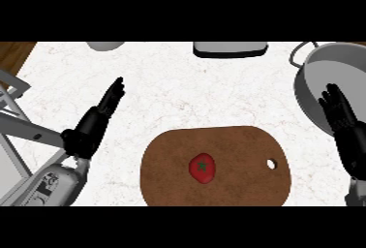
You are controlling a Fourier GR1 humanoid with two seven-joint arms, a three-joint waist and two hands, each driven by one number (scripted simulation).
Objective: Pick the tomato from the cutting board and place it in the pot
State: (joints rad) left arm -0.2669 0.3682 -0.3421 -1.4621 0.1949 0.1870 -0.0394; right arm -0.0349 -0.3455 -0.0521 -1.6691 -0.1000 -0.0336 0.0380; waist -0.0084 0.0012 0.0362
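A red tomato (203, 167) with a green stem lies near the middle of a brown wooden cutting board (243, 145) at the counter's front. A grey metal pot (314, 68) with a loop handle stands at the right edge, partly cut off by the frame. My right hand (344, 126) is open, fingers straight and pointing up, in front of the pot's near wall and to the right of the board. My left hand (97, 121) is open too, fingers straight, over the bare counter well to the left of the board. Neither hand touches the tomato.
The white marble counter (200, 92) spreads behind the board. At the back edge sit a grey bowl-like object (106, 45) and a black-rimmed white appliance (230, 49). Wooden floor shows at top left, and a white frame (14, 126) runs along the left.
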